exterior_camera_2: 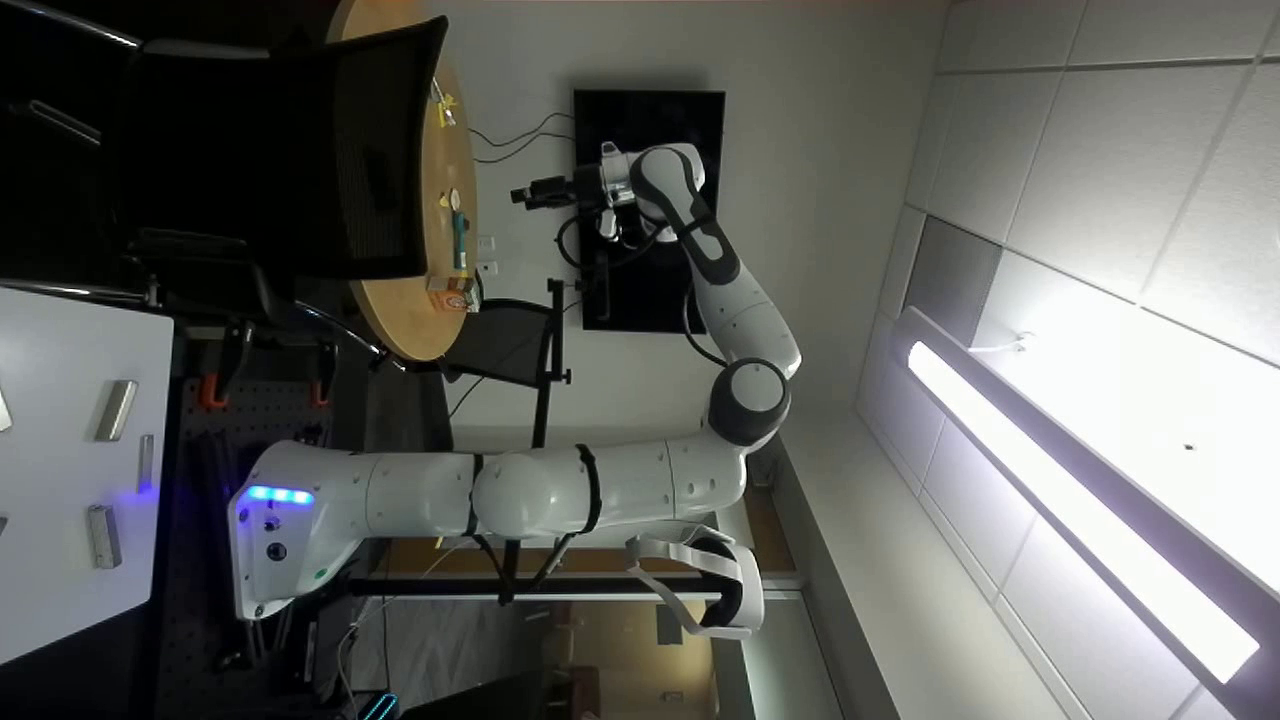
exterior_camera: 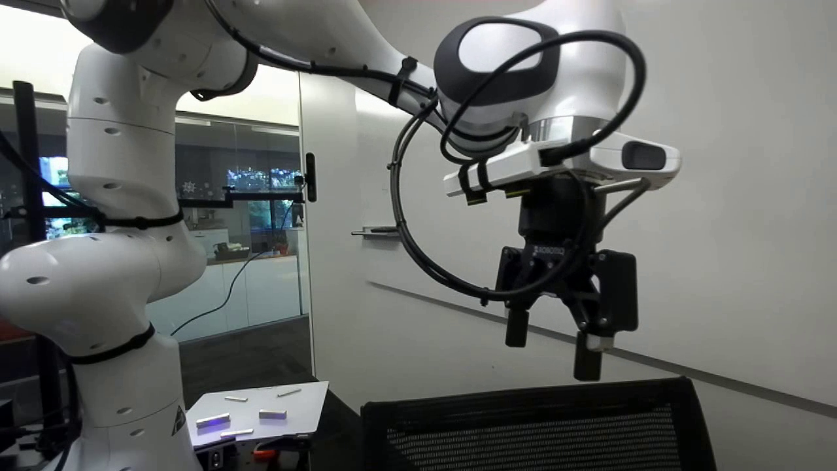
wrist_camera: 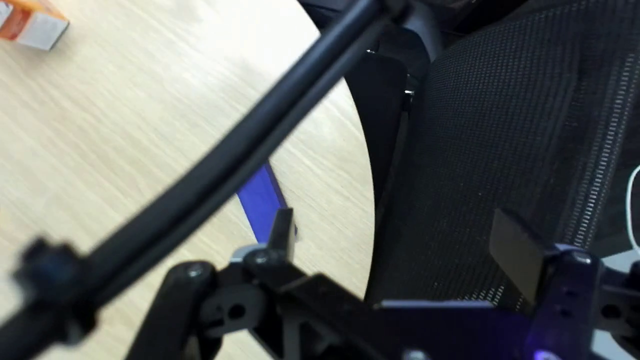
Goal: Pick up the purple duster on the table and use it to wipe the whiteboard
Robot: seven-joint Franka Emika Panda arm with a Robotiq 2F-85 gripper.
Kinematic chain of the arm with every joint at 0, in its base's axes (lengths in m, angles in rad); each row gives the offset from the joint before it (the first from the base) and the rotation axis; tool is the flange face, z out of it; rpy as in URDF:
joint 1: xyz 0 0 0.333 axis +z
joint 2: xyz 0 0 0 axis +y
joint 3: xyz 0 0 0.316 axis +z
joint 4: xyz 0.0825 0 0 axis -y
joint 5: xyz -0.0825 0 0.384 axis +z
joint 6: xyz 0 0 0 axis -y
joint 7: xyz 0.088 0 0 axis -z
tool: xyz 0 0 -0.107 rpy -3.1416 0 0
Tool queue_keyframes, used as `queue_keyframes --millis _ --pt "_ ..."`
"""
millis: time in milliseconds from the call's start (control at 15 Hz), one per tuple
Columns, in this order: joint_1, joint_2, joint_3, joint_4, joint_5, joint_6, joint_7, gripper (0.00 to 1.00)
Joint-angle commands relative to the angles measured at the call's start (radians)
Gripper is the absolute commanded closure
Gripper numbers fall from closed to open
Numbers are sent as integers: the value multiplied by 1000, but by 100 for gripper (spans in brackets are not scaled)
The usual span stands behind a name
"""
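The purple duster [wrist_camera: 257, 205] lies on the pale wooden table [wrist_camera: 150, 125] in the wrist view. The arm's cable covers its upper part and my left-hand finger covers part of its lower end. I cannot make it out in the exterior views. My gripper [wrist_camera: 395, 225] is open and empty, with the table edge and a black chair between its fingers. The duster is beyond and beside the left-hand finger, not between the fingers. In an exterior view the gripper [exterior_camera: 552, 343] hangs pointing down in front of the large whiteboard [exterior_camera: 719, 229]. The gripper also shows above the table [exterior_camera_2: 518, 197].
The black mesh chair [wrist_camera: 490, 150] stands against the table edge, and its backrest top [exterior_camera: 543, 396] is below the gripper. An orange and white box [wrist_camera: 40, 27] is on the table. A white panel [exterior_camera_2: 60, 400] with several small bars lies near the robot's base.
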Motion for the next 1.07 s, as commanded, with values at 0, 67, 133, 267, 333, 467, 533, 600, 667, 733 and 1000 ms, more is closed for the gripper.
queue_keyframes --millis 0,67,133,267,333,467,533,600,667,733,1000 --pt "-25 79 18 87 22 15 -219 0" --pt "-31 93 23 99 32 18 -282 0" --pt "-39 110 30 113 49 23 -347 0" --pt "-49 132 43 133 98 23 -434 0" --pt "-31 125 35 120 78 44 -331 0" --pt "-38 124 35 108 70 31 -355 0" --pt "-37 127 37 110 70 33 -349 0" --pt "-37 127 39 110 70 33 -348 0" --pt "-37 127 39 111 70 33 -348 0" --pt "-37 127 39 111 70 33 -348 0" --pt "-64 160 19 75 55 120 -355 0"
